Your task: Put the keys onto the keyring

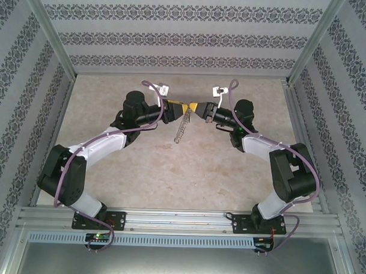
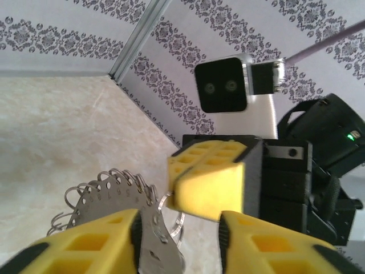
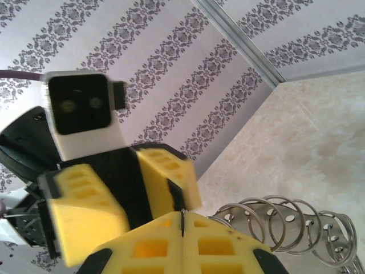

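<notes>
The big thin grey metal keyring with lots of little silvery loops round its rim [image 1: 181, 130] is up in the air in the middle, far from the arm bases. It hangs down between the two tools, over the pale, stone-look surface [image 1: 169, 178]. I cannot tell if its low end touches the surface.

The left tool [image 2: 179, 231] has its yellow fingers apart. A flat part of the keyring with small holes sits in the gap, just beside one finger [image 2: 85, 245], but nothing is squeezing it.

The right tool [image 3: 182, 228] has its yellow fingers pressed together. The wire loops start right at its tip, so I think it pinches a thin edge of the keyring and holds it up alone.

I think the keyring is light and stiff, but it is smooth metal, so it will be slippery. It is thin, so a small pinch can let it swing, twist or slide out. The little loops are bendy and can snag on a finger. The best place to take hold is the flat part with the holes, flat sides against the pads. The rim should be left free so things can slip onto it. Squeeze gently but firmly.
</notes>
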